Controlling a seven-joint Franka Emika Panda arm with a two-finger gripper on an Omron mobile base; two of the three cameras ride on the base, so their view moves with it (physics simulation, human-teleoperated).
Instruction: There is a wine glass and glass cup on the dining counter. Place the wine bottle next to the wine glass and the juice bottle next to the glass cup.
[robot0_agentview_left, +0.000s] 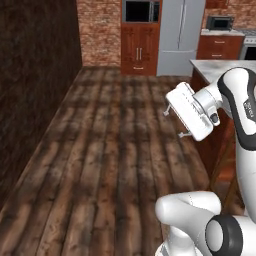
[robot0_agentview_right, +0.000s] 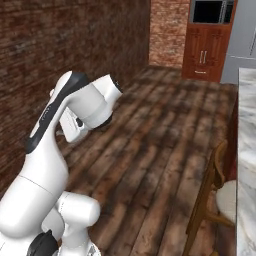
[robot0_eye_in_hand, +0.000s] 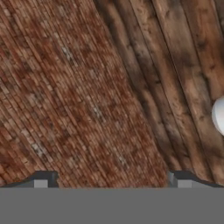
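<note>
We see our gripper (robot0_agentview_left: 173, 122) held wide and empty, aimed left toward the brick wall (robot0_agentview_left: 35, 75), beside the dining counter (robot0_agentview_right: 246, 145) running lengthwise away.

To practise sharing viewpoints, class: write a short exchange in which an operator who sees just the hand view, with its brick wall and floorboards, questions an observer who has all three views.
Operator: I see brick and floorboards. What is on the arm's right?
Observer: A marble top runs along that side, with a wooden chair beside it.
Operator: And how is the tool placed in the room?
Observer: In the left base view the tool is open and empty, held high over the floor and pointing towards the dark brick wall.
</note>
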